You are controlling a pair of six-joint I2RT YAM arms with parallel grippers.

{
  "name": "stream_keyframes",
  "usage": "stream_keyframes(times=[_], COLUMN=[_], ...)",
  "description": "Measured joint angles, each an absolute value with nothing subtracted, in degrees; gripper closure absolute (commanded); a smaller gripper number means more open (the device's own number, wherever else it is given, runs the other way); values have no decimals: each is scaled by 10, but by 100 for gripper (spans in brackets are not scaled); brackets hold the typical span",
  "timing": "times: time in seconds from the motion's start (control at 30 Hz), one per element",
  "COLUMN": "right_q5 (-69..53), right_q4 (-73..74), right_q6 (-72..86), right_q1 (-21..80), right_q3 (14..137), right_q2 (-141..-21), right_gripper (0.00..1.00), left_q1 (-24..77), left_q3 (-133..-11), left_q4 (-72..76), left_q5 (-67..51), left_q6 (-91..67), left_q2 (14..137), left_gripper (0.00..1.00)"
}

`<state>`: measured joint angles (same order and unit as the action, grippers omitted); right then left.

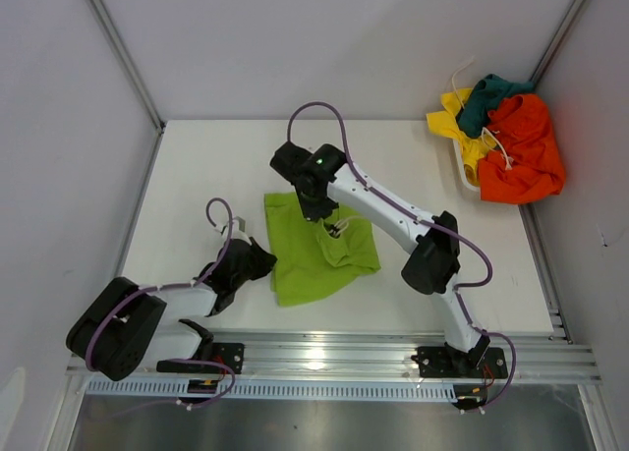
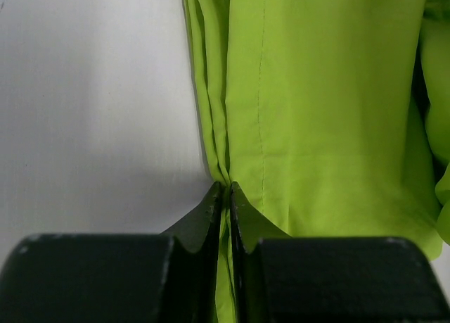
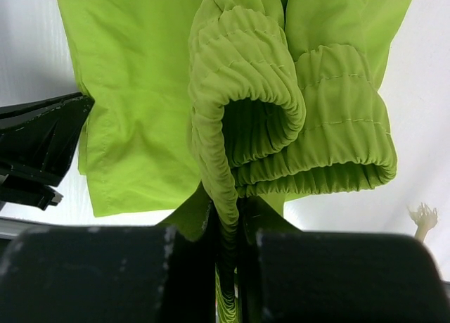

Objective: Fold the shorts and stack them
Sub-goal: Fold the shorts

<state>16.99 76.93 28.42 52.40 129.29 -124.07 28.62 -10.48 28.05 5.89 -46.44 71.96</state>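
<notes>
The lime green shorts (image 1: 313,259) lie partly spread on the white table, between the two arms. My left gripper (image 1: 265,261) is at their left edge. In the left wrist view it (image 2: 226,191) is shut on a bunched fold of the green cloth (image 2: 316,112). My right gripper (image 1: 317,215) is over the far part of the shorts. In the right wrist view it (image 3: 226,205) is shut on the gathered elastic waistband (image 3: 246,91), which hangs lifted and curled. The orange pair (image 1: 526,151), yellow pair (image 1: 454,117) and dark teal pair (image 1: 491,97) are piled at the far right.
The pile sits in a white mesh basket (image 1: 462,171) at the table's far right corner. A white drawstring end (image 3: 422,217) shows beside the waistband. The left gripper's black body (image 3: 39,143) is close on the left in the right wrist view. Grey walls enclose the table.
</notes>
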Motion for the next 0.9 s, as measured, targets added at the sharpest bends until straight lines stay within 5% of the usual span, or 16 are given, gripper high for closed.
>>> stream_keyframes(times=[0.9], right_q5=[145], right_q4=[779], right_q6=[254], right_q1=[497], right_q3=[1336], right_q2=[-1175], right_gripper=[99], left_q1=[286], left_q3=[-105], left_q4=[225], left_q5=[74], left_q6=[-453], left_q2=[680], left_gripper=[90])
